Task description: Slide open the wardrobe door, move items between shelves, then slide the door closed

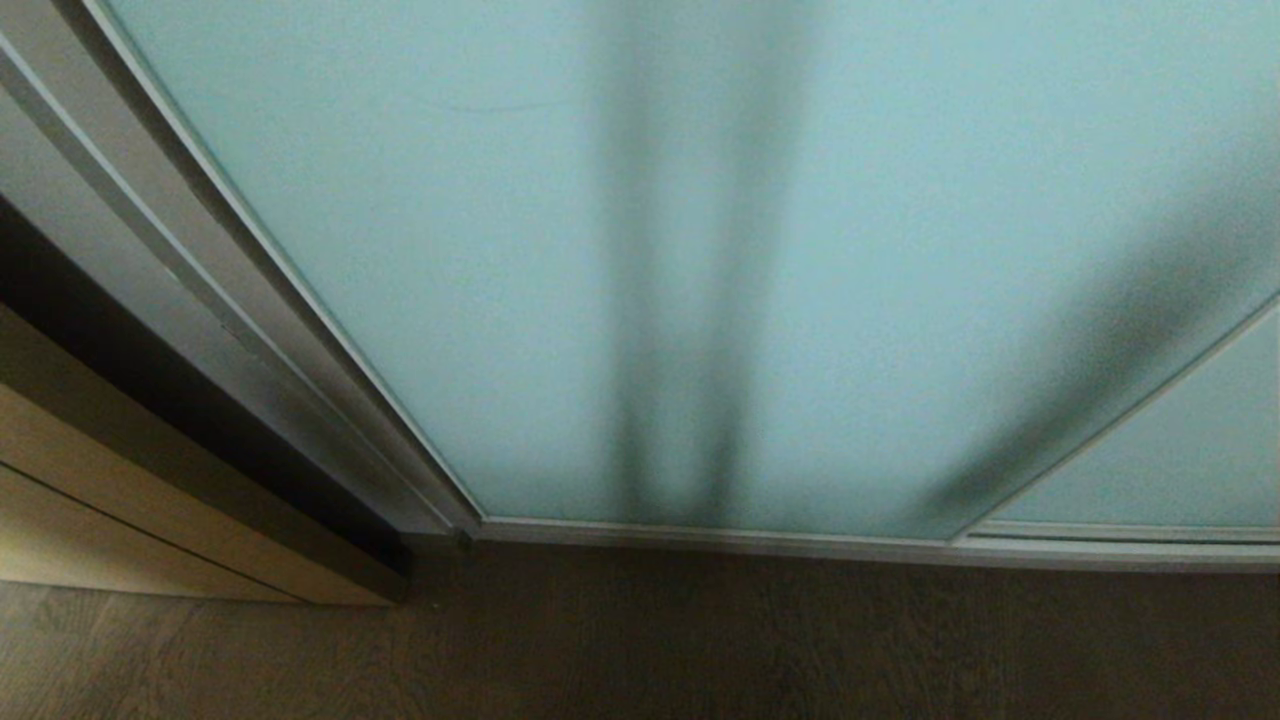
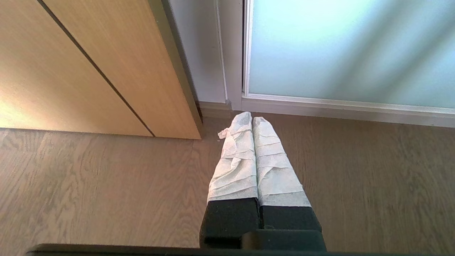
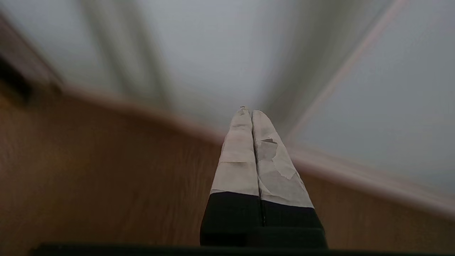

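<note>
Frosted sliding wardrobe door [image 1: 520, 250] shut; left pincer [image 2: 252, 119], right pincer [image 3: 247, 111] both closed, empty, above floor [image 2: 106, 185].

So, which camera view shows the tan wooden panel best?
The left wrist view: the tan wooden panel fills its corner, sharp, with a dark seam. The head view shows only a narrow strip of it at the edge. The right wrist view does not show it clearly.

Dim head view, soft shadow bands on frosted sliding wardrobe door [image 1: 500, 250], right wrist view seemingly motion-blurred
</note>
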